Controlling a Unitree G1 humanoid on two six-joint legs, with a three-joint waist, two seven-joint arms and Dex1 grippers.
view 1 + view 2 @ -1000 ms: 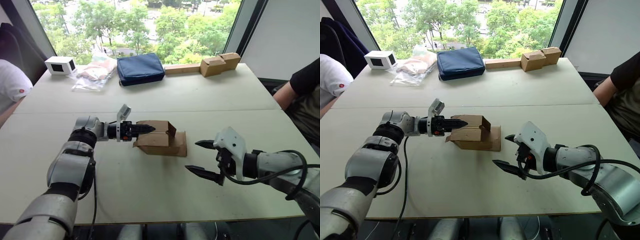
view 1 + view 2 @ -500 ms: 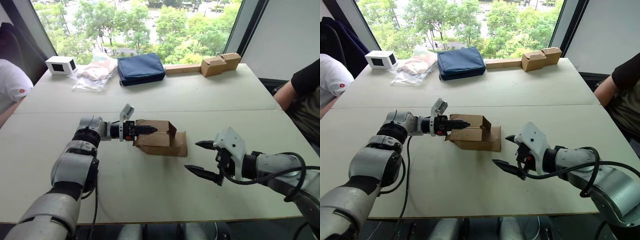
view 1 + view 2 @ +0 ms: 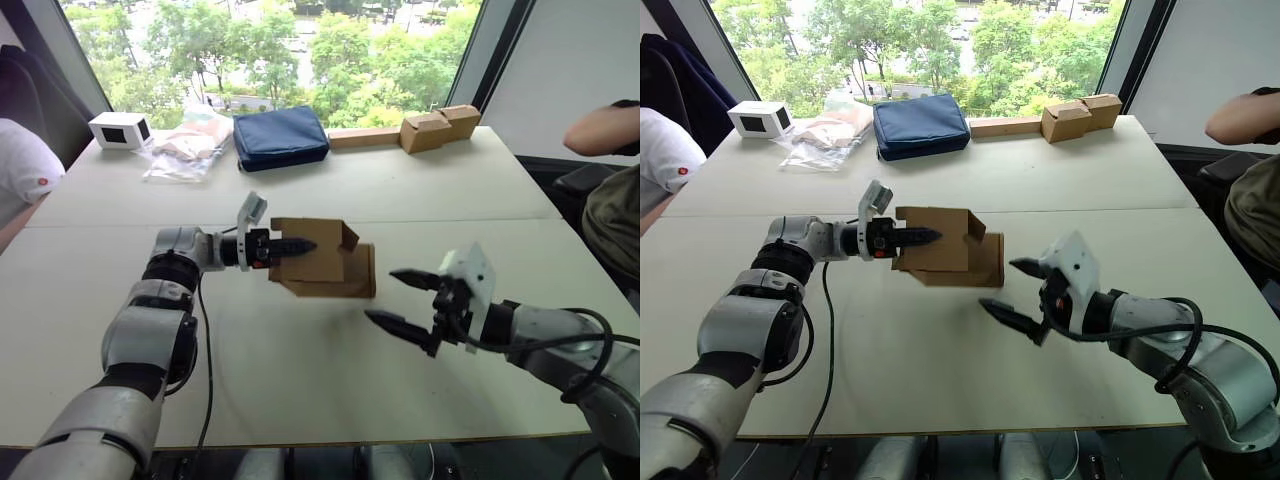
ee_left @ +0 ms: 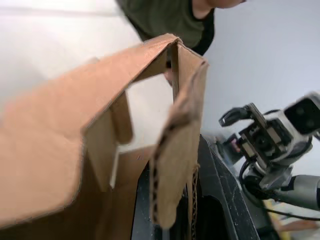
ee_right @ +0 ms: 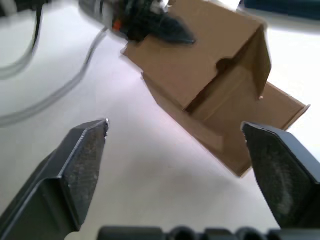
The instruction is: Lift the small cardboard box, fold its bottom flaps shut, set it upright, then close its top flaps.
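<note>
1. The small cardboard box (image 3: 322,258) sits a little left of the table's (image 3: 300,400) middle, lifted or tipped up off the surface; whether its lower edge touches the table I cannot tell.
2. The left end effector (image 3: 292,246) is clamped on the box's left wall, one finger outside and, as the left wrist view suggests, one inside, pinching the corrugated panel edge (image 4: 175,150).
3. The right end effector (image 3: 395,298) hangs to the right of the box and nearer the robot, apart from it, its two black fingers spread wide; the right wrist view looks between them at the open end.
4. On that open right end the flaps (image 5: 260,55) stand loose and unfolded, one angled outward, another lying flat below.
5. Handling judgement: the box looks light and empty, stiff along its walls but easily racked out of square, since neither end is shut. The flaps will hinge freely and spring back.
6. Best hold, I judge: keep the pinch low on a wall near a corner, and push flaps with a flat finger side near the crease, not the tip.
</note>
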